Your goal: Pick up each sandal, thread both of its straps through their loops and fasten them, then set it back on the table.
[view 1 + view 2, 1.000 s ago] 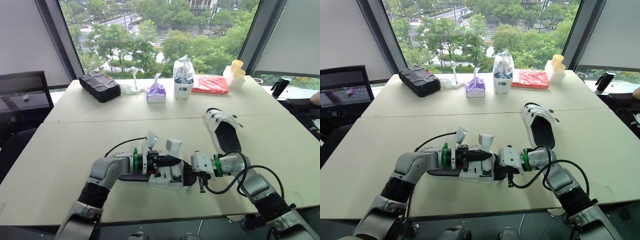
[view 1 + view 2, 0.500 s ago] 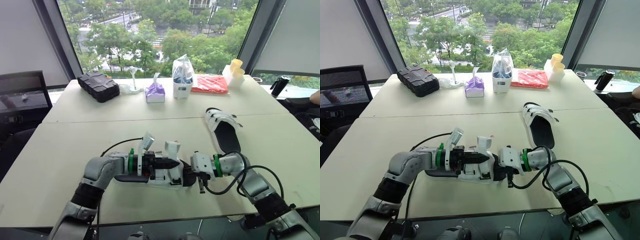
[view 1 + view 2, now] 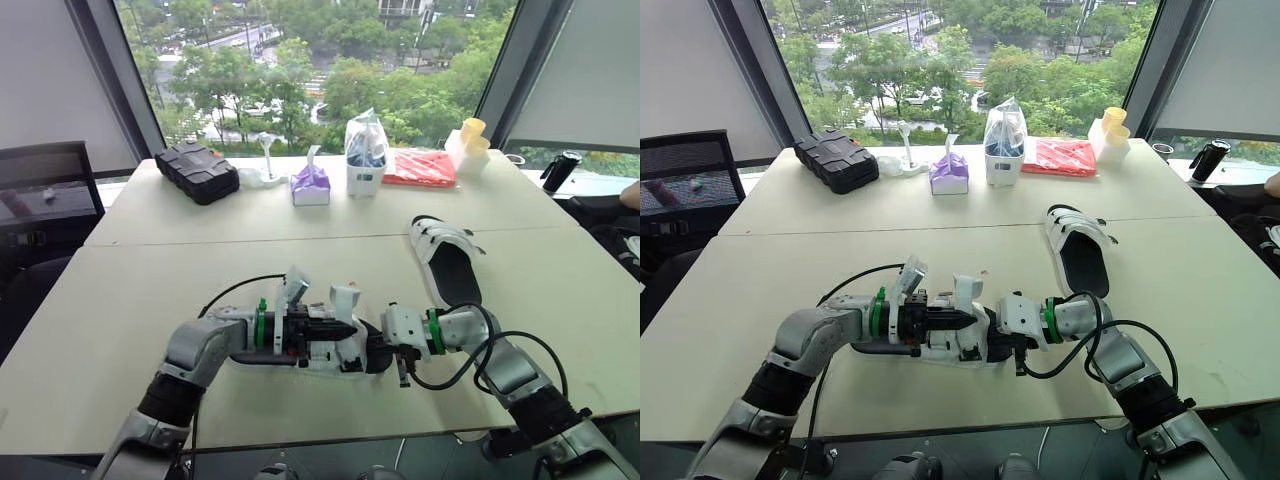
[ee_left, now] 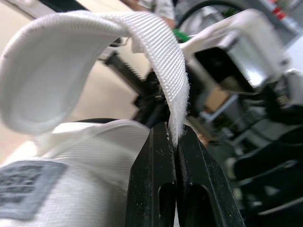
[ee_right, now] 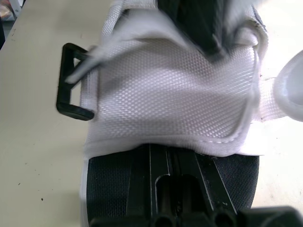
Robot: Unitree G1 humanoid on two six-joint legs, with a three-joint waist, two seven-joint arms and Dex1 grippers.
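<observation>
left tool (image 4: 173,137) is pictured pinched shut on the tip of a white strap (image 4: 94,42), arched above the sandal (image 3: 348,356) at the near side of the worktop (image 3: 120,300); the right tool (image 5: 173,163) rests shut on its black sole. with so little webbing gripped, the strap could be lost or snagged short of the black loop (image 5: 71,80). the working space is crowded by both wrists. a black case (image 3: 200,172), tissue box (image 3: 312,186) and second sandal (image 3: 445,255) are set well apart.
</observation>
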